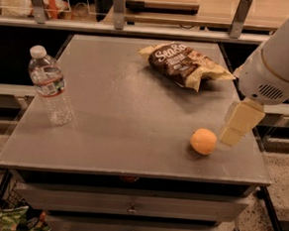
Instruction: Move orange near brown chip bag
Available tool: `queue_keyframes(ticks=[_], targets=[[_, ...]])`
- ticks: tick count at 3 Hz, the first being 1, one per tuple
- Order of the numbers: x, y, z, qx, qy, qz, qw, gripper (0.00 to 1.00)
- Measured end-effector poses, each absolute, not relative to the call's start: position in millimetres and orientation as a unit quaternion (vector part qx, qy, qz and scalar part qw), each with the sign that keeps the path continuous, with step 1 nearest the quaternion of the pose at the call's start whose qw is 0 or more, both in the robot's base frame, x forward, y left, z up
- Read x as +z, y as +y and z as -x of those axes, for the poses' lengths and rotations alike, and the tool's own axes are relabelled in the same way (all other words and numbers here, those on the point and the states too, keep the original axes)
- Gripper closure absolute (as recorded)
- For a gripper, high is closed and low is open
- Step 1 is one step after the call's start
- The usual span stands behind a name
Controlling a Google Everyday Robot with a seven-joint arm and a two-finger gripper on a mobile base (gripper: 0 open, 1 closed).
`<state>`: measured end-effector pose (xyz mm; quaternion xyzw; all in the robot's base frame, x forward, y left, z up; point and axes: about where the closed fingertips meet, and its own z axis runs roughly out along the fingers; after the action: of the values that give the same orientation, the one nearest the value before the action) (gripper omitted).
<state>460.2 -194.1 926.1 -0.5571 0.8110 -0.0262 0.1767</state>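
Grey bench (124, 116) in dim room, drawers under front edge, shelving behind cut off at top. Gripper (231, 136) low over right front of bench, seen as stacked cream blocks; whether open or closed cannot be told. Orange (203, 141) rests on bench just left of gripper; contact not discernible. White arm (277, 62) cut off at right and top edges. Brown chip bag (187, 65) lies at rear, well apart from orange. Water bottle (50, 86) upright near left edge. Green packet (13, 218) below, partly cut off.
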Motion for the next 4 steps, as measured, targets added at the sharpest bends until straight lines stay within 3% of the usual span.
queue_keyframes(ticks=[4], targets=[[852, -174, -467, 0.045, 0.842, 0.522, 0.131, 0.0]])
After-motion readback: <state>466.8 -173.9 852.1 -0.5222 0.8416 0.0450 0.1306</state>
